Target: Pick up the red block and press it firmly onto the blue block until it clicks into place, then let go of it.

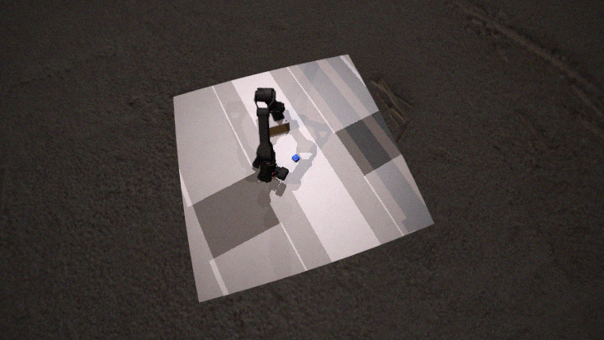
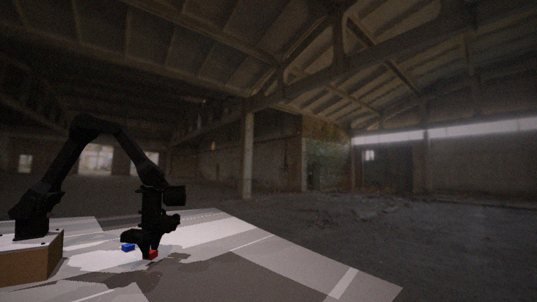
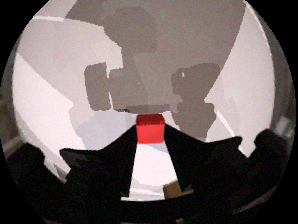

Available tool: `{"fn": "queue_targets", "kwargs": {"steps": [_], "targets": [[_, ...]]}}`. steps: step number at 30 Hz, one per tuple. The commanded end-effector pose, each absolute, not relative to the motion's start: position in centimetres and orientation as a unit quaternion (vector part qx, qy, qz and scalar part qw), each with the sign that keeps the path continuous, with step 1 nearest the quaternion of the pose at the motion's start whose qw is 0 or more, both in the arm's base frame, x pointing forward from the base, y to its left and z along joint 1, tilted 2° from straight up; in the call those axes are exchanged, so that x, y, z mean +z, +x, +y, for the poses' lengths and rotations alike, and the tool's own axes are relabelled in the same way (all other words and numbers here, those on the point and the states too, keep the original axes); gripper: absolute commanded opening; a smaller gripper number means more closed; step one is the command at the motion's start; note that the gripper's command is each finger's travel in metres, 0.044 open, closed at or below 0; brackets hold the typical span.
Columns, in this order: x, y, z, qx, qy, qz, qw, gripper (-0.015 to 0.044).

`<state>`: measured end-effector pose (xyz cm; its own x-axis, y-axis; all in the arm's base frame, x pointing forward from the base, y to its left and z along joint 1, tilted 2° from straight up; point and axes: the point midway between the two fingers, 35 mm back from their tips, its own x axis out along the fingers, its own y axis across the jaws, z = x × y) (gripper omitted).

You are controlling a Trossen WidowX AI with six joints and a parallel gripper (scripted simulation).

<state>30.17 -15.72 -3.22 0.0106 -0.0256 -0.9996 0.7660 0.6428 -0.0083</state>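
The red block [image 2: 151, 254] [image 3: 150, 131] is pinched between the two black fingers of my gripper [image 2: 150, 253] [image 3: 149, 127] [image 1: 274, 172], which is shut on it and points down. The block looks a little above the table top, with a shadow under it in the exterior view. Only a speck of red shows beside the fingers in the top view. The blue block [image 1: 295, 158] [image 2: 128, 247] stands alone on the table top, between the gripper and the arm's base side, with nothing on it. The blue block does not show in the wrist view.
The arm's base stands on a box with a white top and brown sides [image 1: 280, 129] [image 2: 22, 267] [image 3: 172, 190]. The table top [image 1: 346, 219] [image 2: 210, 236] is a pale square with stripes and dark shadow patches, and its edges meet a dark floor.
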Motion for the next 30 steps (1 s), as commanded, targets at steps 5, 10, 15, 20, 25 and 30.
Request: {"fn": "queue_targets", "kwargs": {"steps": [5, 10, 15, 20, 25, 30], "targets": [[0.3, 30.3, -15.6, -0.306, 0.293, 0.635, 0.646, 0.0000], [2.7, 30.1, -15.3, -0.307, 0.294, 0.637, 0.643, 0.0000], [5.0, 29.7, -15.0, -0.308, 0.296, 0.639, 0.639, 0.0000], [6.6, 29.4, -14.7, -0.309, 0.297, 0.641, 0.637, 0.0000], [6.2, 29.5, -13.5, -0.317, 0.306, 0.637, 0.633, 0.0000], [5.3, 29.5, -11.2, -0.333, 0.323, 0.629, 0.624, 0.0000]]}}
